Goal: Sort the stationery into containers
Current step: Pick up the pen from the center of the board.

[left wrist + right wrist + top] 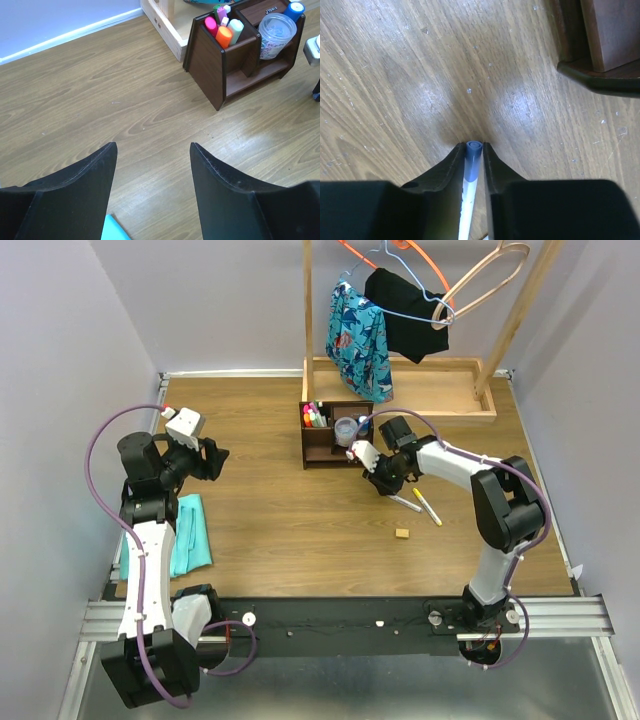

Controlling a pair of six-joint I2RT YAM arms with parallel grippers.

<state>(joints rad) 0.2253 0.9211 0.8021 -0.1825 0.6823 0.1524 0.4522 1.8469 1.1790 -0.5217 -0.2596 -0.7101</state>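
Observation:
My right gripper point(382, 483) point(473, 146) is slightly open around a white marker with a blue cap point(473, 159), low over the table just in front of the dark brown organizer point(330, 436) point(235, 60). The marker's white barrel point(406, 504) trails out behind the fingers. A yellow-capped marker point(428, 507) lies beside it, and a small tan eraser point(402, 533) sits nearer the front. The organizer holds highlighters point(224, 30) and a clear round tub point(277, 31). My left gripper point(214, 458) point(153, 150) stands open and empty over bare wood, well left of the organizer.
A teal folded cloth point(190, 535) point(113, 229) lies by the left arm. The clothes rack's long light wooden tray point(410, 392) runs along the back, with garments and hangers point(380, 320) above it. The organizer's corner point(600, 80) is close to the right fingers.

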